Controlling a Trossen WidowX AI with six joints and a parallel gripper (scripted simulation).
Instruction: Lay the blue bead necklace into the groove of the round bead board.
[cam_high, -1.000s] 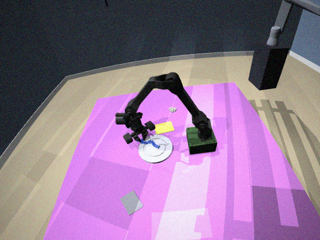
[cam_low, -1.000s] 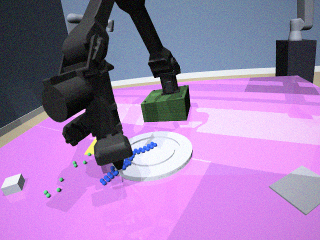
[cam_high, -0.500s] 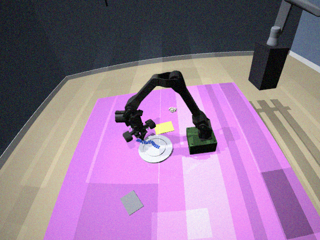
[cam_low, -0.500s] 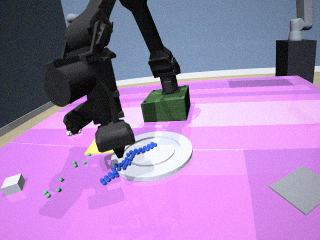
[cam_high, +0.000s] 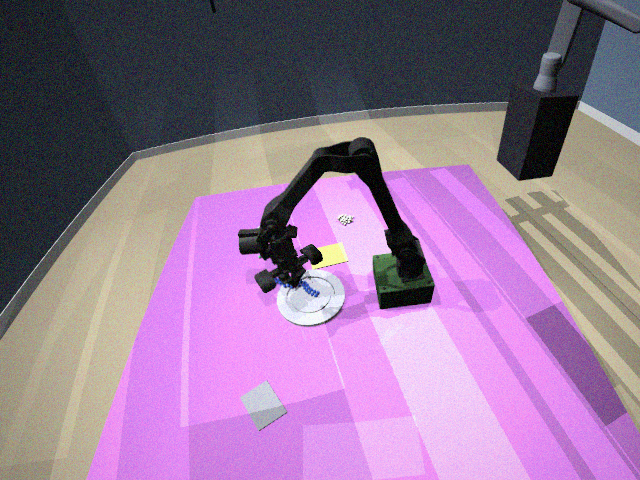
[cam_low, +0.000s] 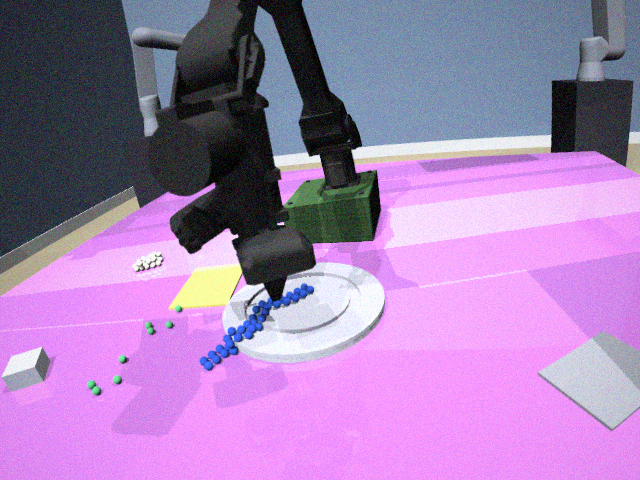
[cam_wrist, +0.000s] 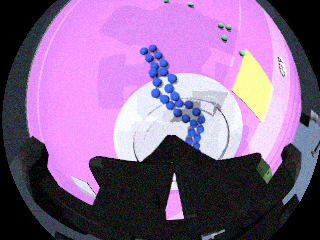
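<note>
The blue bead necklace (cam_high: 311, 289) (cam_low: 242, 329) (cam_wrist: 167, 87) lies as a doubled strand. One part rests across the near-left rim of the round white bead board (cam_high: 310, 314) (cam_low: 361, 310) (cam_wrist: 134, 135) and over its groove, and the other end trails off onto the pink mat. My gripper (cam_high: 293, 283) (cam_low: 275, 298) (cam_wrist: 171, 139) points down over the board with its fingertips pressed together at the strand. I see no bead between the fingers. The necklace lies flat and is not lifted.
A yellow sheet (cam_high: 330, 254) (cam_low: 209, 286) (cam_wrist: 254, 87) lies just behind the board. There are also a white bead cluster (cam_high: 345, 219) (cam_low: 148, 260), scattered green beads (cam_low: 118, 379) (cam_wrist: 223, 27), a grey cube (cam_low: 24, 367), a grey sheet (cam_high: 262, 404) (cam_low: 594, 377), and the arm's green base (cam_high: 403, 286) (cam_low: 336, 211).
</note>
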